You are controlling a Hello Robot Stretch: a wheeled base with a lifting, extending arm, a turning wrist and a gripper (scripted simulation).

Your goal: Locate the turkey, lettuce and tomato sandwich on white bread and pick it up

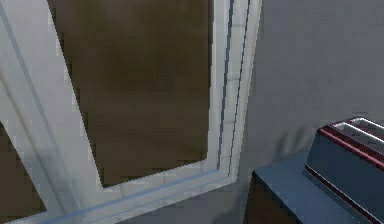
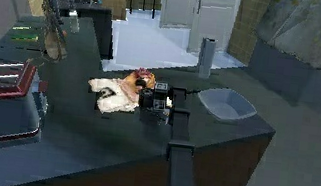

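Kitchen: a dark desk (image 2: 93, 139) runs across the arm side view, with pale floor and white cabinets (image 2: 194, 4) beyond it.

The sandwich (image 2: 121, 90) lies on the desk near the middle. It's a pale lumpy pile with red and brown bits, and the layers are too small to tell apart.

The tool (image 2: 146, 97) is at the sandwich's right edge, its dark body overlapping it in the picture. Touching or above: can't tell. The sandwich is on the desk right at the fingers, so I can't tell whether the tool holds anything, and the finger state can't be told either.

The arm (image 2: 178, 153) is a dark bar rising from the bottom edge, reaching out over the desk, with white marker squares (image 2: 170, 104) at its end.

- **Right of the tool:** a shallow grey bowl (image 2: 226, 104), near but apart.
- **Beyond the bowl:** an upright grey cylinder (image 2: 206, 58) at the desk's far edge.
- **Left:** a red-trimmed toaster (image 2: 0, 91), cut off by the picture's edge.
- **Behind the toaster:** a dark curved fixture (image 2: 49, 13), hard to make out.

Forward view: a white-framed window (image 1: 140, 90) with dark panes and a grey wall (image 1: 310, 60). The desk corner and toaster are at bottom right, cut off.
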